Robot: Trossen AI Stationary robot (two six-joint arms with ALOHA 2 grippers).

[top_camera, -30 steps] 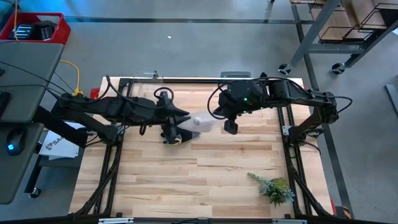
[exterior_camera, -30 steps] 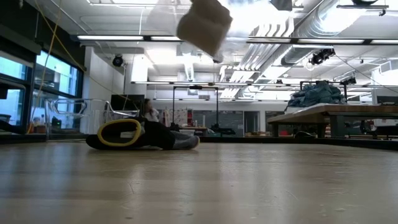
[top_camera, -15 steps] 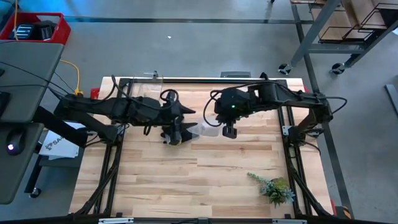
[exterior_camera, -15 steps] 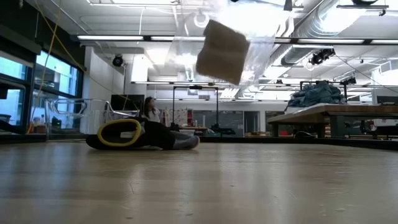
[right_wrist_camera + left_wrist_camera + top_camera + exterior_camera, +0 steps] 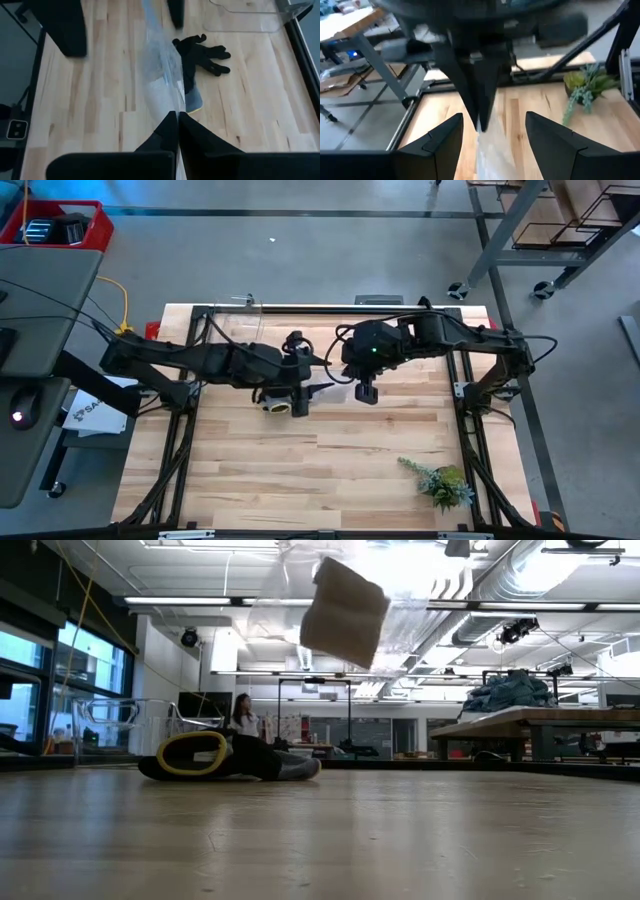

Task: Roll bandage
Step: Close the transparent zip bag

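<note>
black glove (image 5: 200, 52) with grey-and-yellow cuff, clear plastic bag (image 5: 160, 75) holding white bandage (image 5: 343, 612), pale striped wood table (image 5: 330, 460), green plant (image 5: 440, 480).

Both dark arms reach toward the middle of the table and meet there, raised above the surface. The left gripper (image 5: 318, 388) points toward the right arm, its two fingers (image 5: 442, 142) spread wide apart with the clear plastic bag between them. The right gripper (image 5: 352, 383) faces it, just beside, with its fingers (image 5: 170, 131) pressed tightly together, pinching the edge of a clear plastic bag (image 5: 162, 75).
</note>
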